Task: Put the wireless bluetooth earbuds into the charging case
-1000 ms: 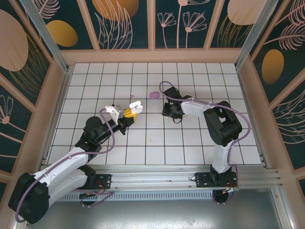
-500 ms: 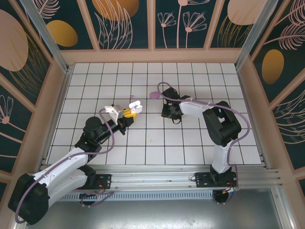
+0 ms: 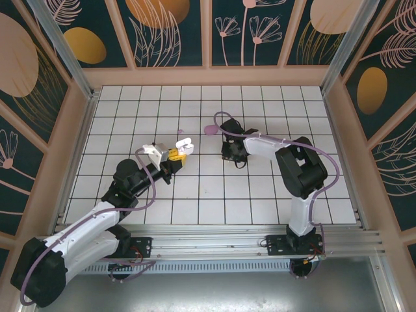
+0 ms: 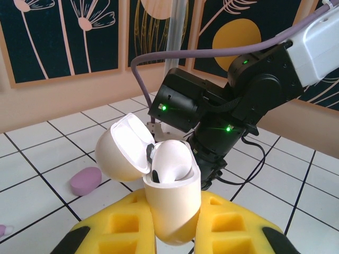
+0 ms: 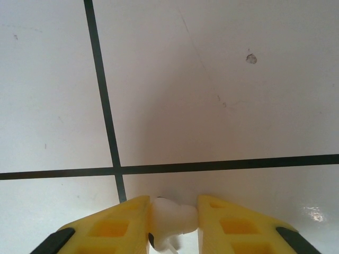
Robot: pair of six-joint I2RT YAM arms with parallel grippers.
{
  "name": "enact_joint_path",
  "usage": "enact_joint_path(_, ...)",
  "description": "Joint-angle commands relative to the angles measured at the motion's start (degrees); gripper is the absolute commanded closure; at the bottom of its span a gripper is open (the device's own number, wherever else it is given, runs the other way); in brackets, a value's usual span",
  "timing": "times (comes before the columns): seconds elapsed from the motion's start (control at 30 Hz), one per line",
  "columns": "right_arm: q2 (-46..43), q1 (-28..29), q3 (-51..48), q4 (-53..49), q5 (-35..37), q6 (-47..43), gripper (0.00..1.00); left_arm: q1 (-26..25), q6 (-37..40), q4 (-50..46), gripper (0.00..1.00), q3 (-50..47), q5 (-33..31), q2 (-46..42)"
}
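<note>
Right now: 2 arms, 2 claws. L claw point(image 4: 175, 217) is clamped tight on 1 cream-white, egg-shaped plastic charging case point(image 4: 172, 193), upright at bottom centre of the L wrist view. Its hinged lid point(image 4: 123, 151) is flipped open toward frame left. A rounded white form sits in the case mouth; can't tell if it's an earbud or the liner. In the top view the same case point(image 3: 184, 146) is just left of centre, held off the white tiled surface point(image 3: 260, 195).

R claw point(image 5: 172, 225), bottom centre of the R wrist view, is narrow & pinching 1 small white plastic earbud point(image 5: 170, 216) btw its 2 yellow fingers point(image 5: 106, 230). It is just over the tiles, near 1 crossing of black grout lines point(image 5: 117, 170). In the top view R claw point(image 3: 233, 153) sits right of centre, apart from the case.

Also:
- 1 pink-purple pebble-shaped piece point(image 4: 86, 181) lies on the tiles at mid-left; in the top view point(image 3: 209, 129) it's above centre.
- 1 tiny pale pink speck point(image 4: 2, 229) at the lower-left edge, too small to ID.
- 3 green lights point(image 4: 164, 107) glow on the R arm's black wrist point(image 4: 196, 100).
</note>
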Motion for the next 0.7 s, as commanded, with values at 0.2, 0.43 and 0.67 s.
enact_joint_path(0.2,-6.1,0.5,-0.9,0.7,4.3,0.2,0.76,0.0,0.8,1.7,1.00,-0.6,-0.4,-0.6)
enact_joint_path(0.43,-14.4,1.2,-4.0,5.0,6.7,1.1,0.77,0.0,0.2,6.8,1.00,-1.4,0.7,-0.6)
enact_joint_path(0.67,-26.0,4.7,-5.2,9.8,11.5,0.3,0.78,0.0,0.4,7.7,1.00,0.3,0.9,1.6)
